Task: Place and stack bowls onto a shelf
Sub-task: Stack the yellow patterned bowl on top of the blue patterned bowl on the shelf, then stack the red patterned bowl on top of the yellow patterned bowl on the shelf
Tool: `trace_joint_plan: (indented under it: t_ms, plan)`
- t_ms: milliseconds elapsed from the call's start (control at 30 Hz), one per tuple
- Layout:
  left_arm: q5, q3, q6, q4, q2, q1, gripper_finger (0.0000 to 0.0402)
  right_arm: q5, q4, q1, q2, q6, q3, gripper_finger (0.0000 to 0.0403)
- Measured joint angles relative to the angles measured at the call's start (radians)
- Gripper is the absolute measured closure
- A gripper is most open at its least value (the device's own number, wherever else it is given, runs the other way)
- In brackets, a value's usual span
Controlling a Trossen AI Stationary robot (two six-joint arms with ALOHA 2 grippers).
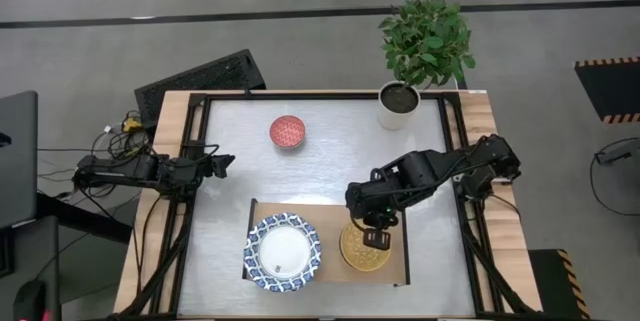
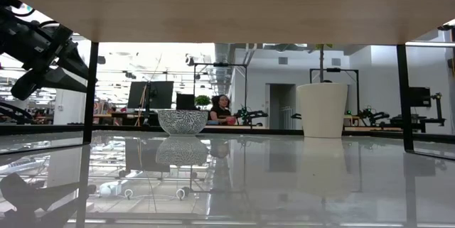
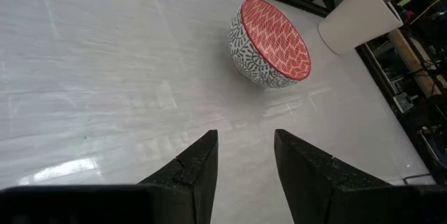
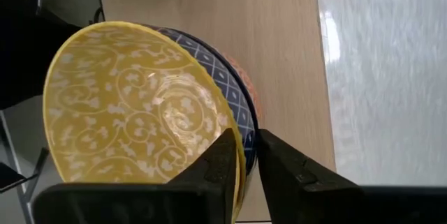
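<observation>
The light-wood shelf [image 1: 330, 211] stands at the table's near side. On it sit a large blue-and-white bowl [image 1: 283, 252] and, to its right, a yellow bowl [image 1: 358, 251] nested in a dark blue one [image 4: 234, 91] over an orange one [image 4: 253, 98]. My right gripper [image 1: 375, 233] is at the yellow bowl's rim. A pink-red bowl [image 1: 288, 131] rests on its base on the table farther back, also in the left wrist view [image 3: 272, 42]. My left gripper [image 3: 244, 147] waits open by the table's left edge, touching nothing. My right gripper [image 4: 250, 155] has the yellow bowl's rim [image 4: 237, 155] between its fingers, one finger inside the bowl and one outside, coming from above and pointing down. The dark blue bowl's rim also seems to lie in the gap. The yellow bowl sits nested in the stack on the shelf.
A white pot [image 1: 398, 104] with a green plant stands at the table's far right corner. Black frame rails [image 1: 195, 151] run along the table's sides. In the low view, the shelf's underside [image 2: 227, 8] spans the top. A person [image 2: 223, 107] sits far behind.
</observation>
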Motion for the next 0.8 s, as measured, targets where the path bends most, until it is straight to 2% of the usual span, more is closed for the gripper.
trace_joint_plan:
  t_ms: [367,500,633,800]
  plan:
    - [0.000,0.000,0.000,0.000,0.000,0.000,0.0273,-0.014,-0.008,-0.005,0.000,-0.001,0.000,0.0301]
    - [0.000,0.000,0.000,0.000,0.000,0.000,0.0273,-0.057,0.004,-0.027,-0.026,-0.001,0.003,0.0279]
    - [0.001,0.000,0.000,0.000,0.000,0.000,0.0273,-0.056,0.013,-0.065,-0.067,-0.037,0.029,0.0251]
    - [0.000,0.000,0.000,0.000,0.000,0.000,0.0273,0.042,0.111,-0.169,-0.093,-0.188,0.043,0.0230]
